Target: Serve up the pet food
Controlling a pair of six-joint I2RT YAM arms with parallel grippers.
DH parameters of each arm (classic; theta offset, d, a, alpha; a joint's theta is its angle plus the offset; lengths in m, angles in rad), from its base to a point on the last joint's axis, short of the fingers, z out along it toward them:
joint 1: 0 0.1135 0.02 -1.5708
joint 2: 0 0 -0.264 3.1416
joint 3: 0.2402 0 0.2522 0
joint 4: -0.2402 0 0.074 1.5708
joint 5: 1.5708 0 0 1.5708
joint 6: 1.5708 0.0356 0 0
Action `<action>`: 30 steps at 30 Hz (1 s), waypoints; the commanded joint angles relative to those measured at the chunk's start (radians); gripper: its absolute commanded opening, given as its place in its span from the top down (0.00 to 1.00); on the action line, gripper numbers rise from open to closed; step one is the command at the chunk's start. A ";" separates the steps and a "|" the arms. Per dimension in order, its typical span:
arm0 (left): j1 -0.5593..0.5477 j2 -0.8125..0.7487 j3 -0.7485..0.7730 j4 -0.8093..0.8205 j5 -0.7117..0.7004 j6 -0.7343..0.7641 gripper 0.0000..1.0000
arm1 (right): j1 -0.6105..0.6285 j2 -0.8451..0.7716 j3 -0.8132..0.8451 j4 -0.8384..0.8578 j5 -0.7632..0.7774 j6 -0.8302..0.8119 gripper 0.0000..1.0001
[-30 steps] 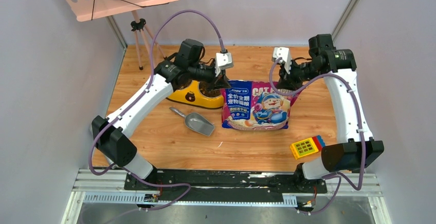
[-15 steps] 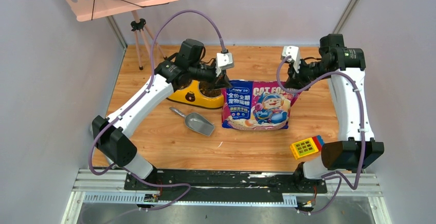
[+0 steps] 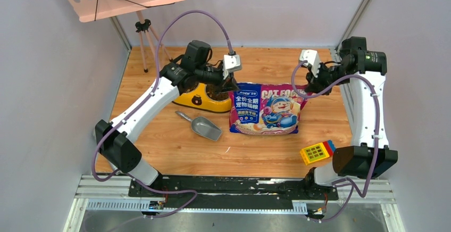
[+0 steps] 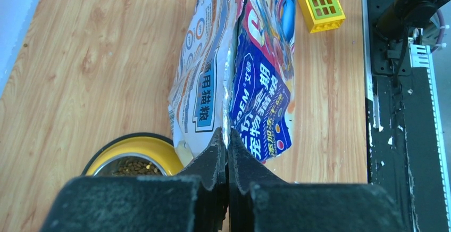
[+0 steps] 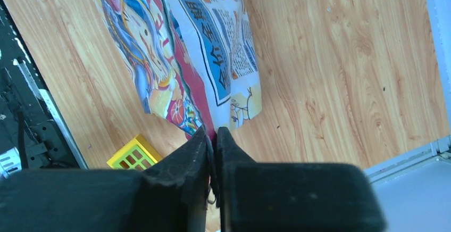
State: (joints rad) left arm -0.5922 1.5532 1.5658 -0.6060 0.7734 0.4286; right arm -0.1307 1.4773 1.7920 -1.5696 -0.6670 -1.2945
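Outward to the right has swung the right arm, sliding its fingers along the CAT FOOD bag's top edge. Kibble (image 4: 130, 166) sits in the yellow feeder (image 3: 194, 100). The left gripper (image 4: 227, 136) is clamped on the bag's top left corner, and the right gripper (image 5: 213, 133) is pinched tight on its top right corner.

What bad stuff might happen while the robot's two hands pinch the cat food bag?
1. The left gripper and right gripper each pinch only a thin edge of the glossy bag, so it may slip free.
2. If they pull apart hard, the bag might rip and scatter its contents over the table.
3. The left gripper hangs close by the yellow feeder, which holds kibble, and might knock it.
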 commanded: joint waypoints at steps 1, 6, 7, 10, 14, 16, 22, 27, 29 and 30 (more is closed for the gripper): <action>0.030 -0.064 0.001 -0.024 -0.013 0.004 1.00 | -0.053 -0.019 0.055 0.033 0.113 -0.020 0.74; 0.029 -0.062 -0.003 -0.015 -0.001 0.003 0.90 | -0.055 -0.021 0.083 0.031 0.031 -0.009 1.00; 0.030 -0.060 -0.002 0.001 0.006 -0.010 0.82 | -0.053 -0.021 0.086 0.032 -0.004 0.003 0.94; 0.014 -0.058 -0.010 0.090 -0.010 -0.072 0.43 | -0.048 -0.024 0.068 0.036 -0.097 0.055 0.47; -0.051 -0.025 0.013 0.202 -0.060 -0.100 0.26 | -0.043 -0.049 -0.005 0.054 -0.204 0.098 0.40; -0.084 0.026 0.068 0.191 -0.063 -0.103 0.25 | -0.027 -0.071 -0.040 0.070 -0.246 0.089 0.39; -0.150 0.164 0.174 0.168 -0.095 -0.146 0.32 | 0.061 -0.159 -0.141 0.238 -0.285 0.193 0.38; -0.160 0.192 0.196 0.177 -0.075 -0.154 0.47 | 0.160 -0.167 -0.210 0.342 -0.267 0.246 0.42; -0.161 0.194 0.195 0.172 -0.068 -0.152 0.51 | 0.197 -0.147 -0.211 0.376 -0.262 0.260 0.44; -0.162 0.192 0.193 0.164 -0.066 -0.149 0.54 | 0.214 -0.130 -0.203 0.387 -0.261 0.265 0.47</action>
State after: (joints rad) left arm -0.7528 1.7531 1.7123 -0.4549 0.6907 0.2947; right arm 0.0257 1.3163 1.5898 -1.3064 -0.8936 -1.0824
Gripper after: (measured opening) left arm 0.507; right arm 0.566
